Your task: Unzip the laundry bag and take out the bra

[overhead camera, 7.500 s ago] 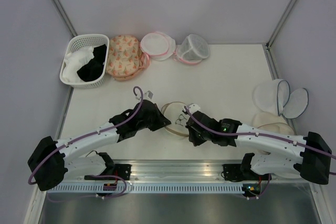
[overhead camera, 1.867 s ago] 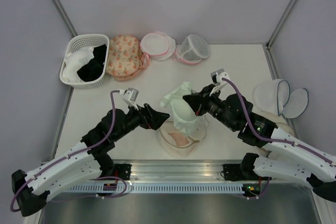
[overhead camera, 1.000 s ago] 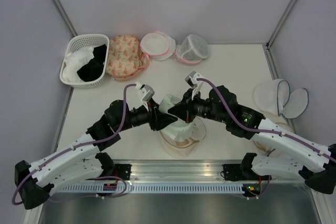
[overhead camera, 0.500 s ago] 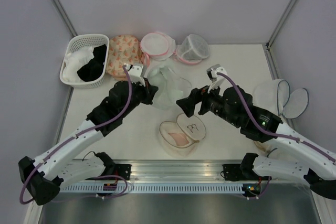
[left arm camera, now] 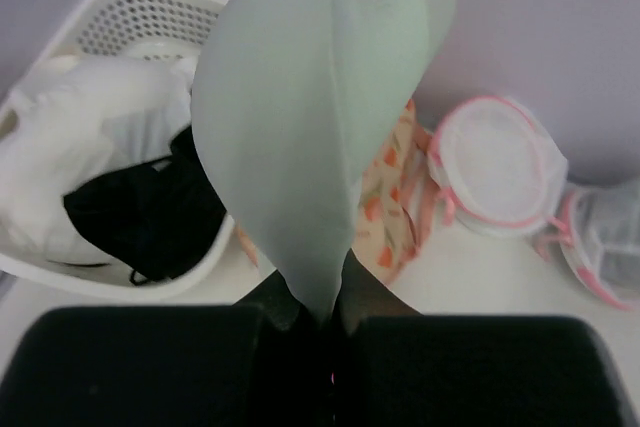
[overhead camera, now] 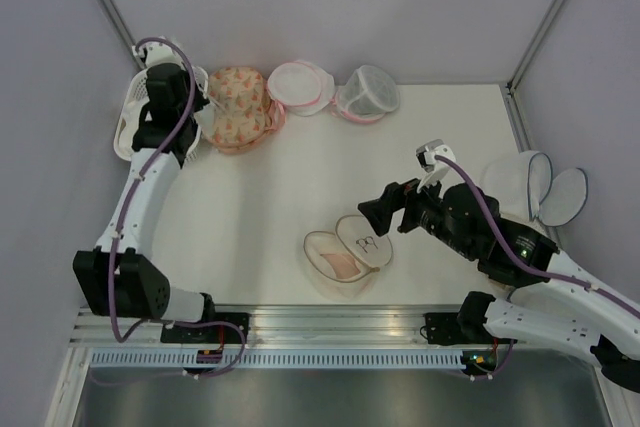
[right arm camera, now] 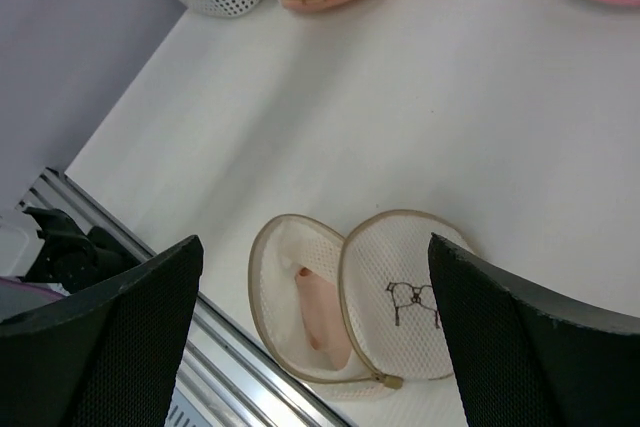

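Observation:
The laundry bag [overhead camera: 345,252] lies unzipped near the front of the table, its lid with the black drawing [right arm camera: 410,297] folded to the right. A pink-peach piece of fabric [right arm camera: 320,312] shows inside it. My left gripper [left arm camera: 328,312] is shut on the bra [left arm camera: 310,127], which looks pale mint green with a moulded cup. It hangs over the white basket [left arm camera: 150,17] at the back left. In the top view the left gripper [overhead camera: 160,112] mostly hides the bra. My right gripper [overhead camera: 375,212] is open and empty, above and right of the bag [right arm camera: 340,292].
The basket [overhead camera: 130,137] holds white and black garments. Beside it sit a peach floral bag [overhead camera: 235,107] and two pink-trimmed round bags [overhead camera: 300,87] [overhead camera: 368,92]. Dark-trimmed white bags [overhead camera: 535,187] lie at the right. A metal rail [overhead camera: 330,332] runs along the near edge.
The right gripper opened, let go of the bra and rose. The left arm swung from above the bag to the back left, carrying the bra over the basket.

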`<action>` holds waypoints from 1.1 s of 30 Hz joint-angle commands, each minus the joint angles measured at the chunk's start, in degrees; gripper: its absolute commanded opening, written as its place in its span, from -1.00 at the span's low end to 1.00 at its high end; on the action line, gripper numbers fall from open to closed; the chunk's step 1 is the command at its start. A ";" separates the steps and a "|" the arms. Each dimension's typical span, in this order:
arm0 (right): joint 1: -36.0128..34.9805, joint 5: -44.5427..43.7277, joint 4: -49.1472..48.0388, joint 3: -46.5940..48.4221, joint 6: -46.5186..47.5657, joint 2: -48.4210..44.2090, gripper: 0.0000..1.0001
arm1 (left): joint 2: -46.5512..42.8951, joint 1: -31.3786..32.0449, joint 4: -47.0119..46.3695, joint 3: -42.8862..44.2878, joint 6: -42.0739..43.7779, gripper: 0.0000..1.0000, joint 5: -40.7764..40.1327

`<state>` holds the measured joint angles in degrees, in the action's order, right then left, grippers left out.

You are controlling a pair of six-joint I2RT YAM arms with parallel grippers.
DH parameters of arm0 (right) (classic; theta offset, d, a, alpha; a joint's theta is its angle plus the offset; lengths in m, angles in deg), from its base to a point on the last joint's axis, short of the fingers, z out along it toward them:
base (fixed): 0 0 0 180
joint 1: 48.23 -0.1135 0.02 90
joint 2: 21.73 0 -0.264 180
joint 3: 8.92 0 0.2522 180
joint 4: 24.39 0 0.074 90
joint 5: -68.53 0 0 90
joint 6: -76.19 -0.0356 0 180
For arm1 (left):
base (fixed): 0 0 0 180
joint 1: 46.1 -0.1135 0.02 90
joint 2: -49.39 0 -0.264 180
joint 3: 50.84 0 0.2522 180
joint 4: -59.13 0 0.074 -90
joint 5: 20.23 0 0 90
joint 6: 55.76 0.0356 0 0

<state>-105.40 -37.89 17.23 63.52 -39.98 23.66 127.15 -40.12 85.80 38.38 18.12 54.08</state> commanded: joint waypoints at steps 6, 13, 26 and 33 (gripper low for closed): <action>-0.31 2.80 1.06 -4.62 -1.16 -0.91 0.96 | 18.73 -5.89 -0.51 24.69 6.26 -0.95 -2.42; -0.23 -0.10 2.55 -6.64 0.42 0.67 0.96 | 40.27 -13.96 2.58 45.13 4.27 -0.95 0.73; 0.39 2.09 -0.25 -5.06 0.51 10.86 0.96 | 51.01 -21.36 7.91 41.36 -3.38 -0.95 4.62; 0.39 2.63 -1.58 -7.69 -0.54 7.63 0.96 | 40.74 -21.89 8.72 28.79 -8.40 0.99 1.00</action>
<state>-105.23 -35.60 17.60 56.61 -39.98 34.26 175.23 -61.23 93.32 70.88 14.25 57.67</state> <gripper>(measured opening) 0.976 0.978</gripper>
